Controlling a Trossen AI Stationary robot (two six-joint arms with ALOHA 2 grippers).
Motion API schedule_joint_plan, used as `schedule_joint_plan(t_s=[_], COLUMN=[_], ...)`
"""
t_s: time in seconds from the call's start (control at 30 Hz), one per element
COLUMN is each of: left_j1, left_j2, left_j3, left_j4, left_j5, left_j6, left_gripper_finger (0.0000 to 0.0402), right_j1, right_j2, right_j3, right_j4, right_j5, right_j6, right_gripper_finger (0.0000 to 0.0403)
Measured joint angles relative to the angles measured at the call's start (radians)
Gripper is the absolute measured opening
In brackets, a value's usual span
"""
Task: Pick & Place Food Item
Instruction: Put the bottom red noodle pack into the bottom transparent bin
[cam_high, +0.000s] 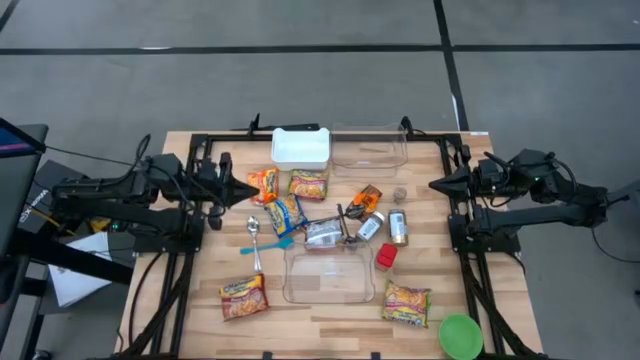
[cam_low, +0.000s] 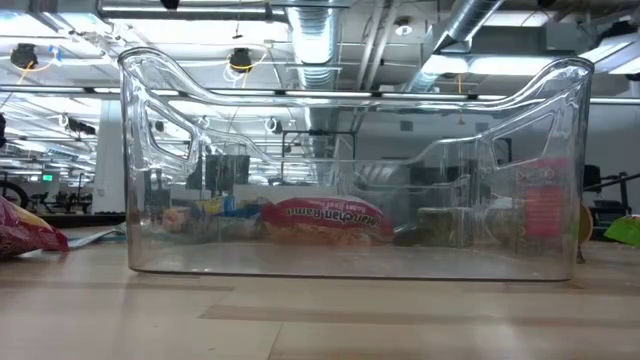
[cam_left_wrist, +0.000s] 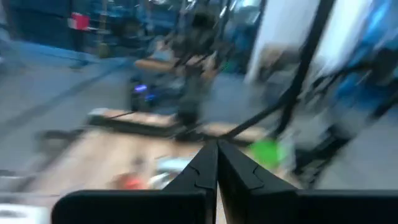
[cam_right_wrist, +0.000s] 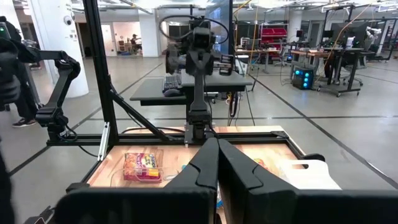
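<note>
Left arm moving, right arm parked, both clenched on nothing.
Left gripper left of clear bin, fingers together; right gripper right of it, likewise pinched empty.

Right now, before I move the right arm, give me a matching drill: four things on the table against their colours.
Things:
1. bowl
2. spoon
3. lidded box
4. small block

Colours:
A. white
B. red
C. green
D. silver

Pairs: 1-C, 2-D, 3-A, 4-B
</note>
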Motion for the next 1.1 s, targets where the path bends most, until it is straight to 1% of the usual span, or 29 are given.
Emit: schedule_joint_plan(t_s=[0.1,0.17,0.3,0.37,0.47,0.63,0.7,0.73,0.8,0.9,0.97,1.03,1.1], left_j1=[-0.003,-0.003,-0.003,-0.003,-0.003,-0.003,-0.003,-0.003,-0.002,0.008,0.009,0.009,0.009], left_j2=[0.001,0.01,0.039,0.054,0.066,0.093,0.105,0.109,0.127,0.148,0.164,0.179,0.191], left_j3=[0.0,0.0,0.0,0.0,-0.001,-0.001,-0.001,-0.001,-0.001,-0.001,-0.001,-0.001,-0.001], left_j4=[0.094,0.178,0.331,0.381,0.42,0.415,0.424,0.425,0.438,0.451,0.476,0.5,0.523], left_j5=[0.034,0.03,0.009,0.031,0.034,0.034,0.034,0.034,0.027,-0.027,-0.072,-0.107,-0.145], left_j6=[-0.176,-0.216,-0.249,-0.263,-0.264,-0.221,-0.219,-0.216,-0.213,-0.213,-0.208,-0.148,-0.097], left_gripper_finger=[0.0,0.0,0.0,0.0,0.0,0.0,0.0,0.0,0.0,0.0,0.0,0.0,0.0], right_j1=[0.0,0.0,0.0,0.0,0.0,0.0,-0.001,-0.001,-0.002,-0.003,-0.007,-0.008,-0.008], right_j2=[0.0,0.0,0.0,0.0,0.0,0.0,0.0,0.0,0.007,0.014,0.024,0.03,0.033], right_j3=[0.0,0.0,0.0,0.0,0.0,0.0,0.0,-0.001,-0.001,-0.002,-0.001,-0.001,-0.001], right_j4=[0.0,0.0,0.0,0.0,0.0,0.0,0.008,0.026,0.088,0.157,0.266,0.374,0.482], right_j5=[0.0,0.0,0.0,0.0,0.0,0.0,0.0,0.0,0.0,0.006,0.007,0.007,0.006], right_j6=[0.0,0.0,0.0,0.0,0.0,0.0,-0.037,-0.069,-0.052,-0.029,-0.027,-0.026,0.015], right_gripper_finger=[0.0,0.0,0.0,0.0,0.0,0.0,0.0,0.0,0.0,0.0,0.0,0.0,0.0])
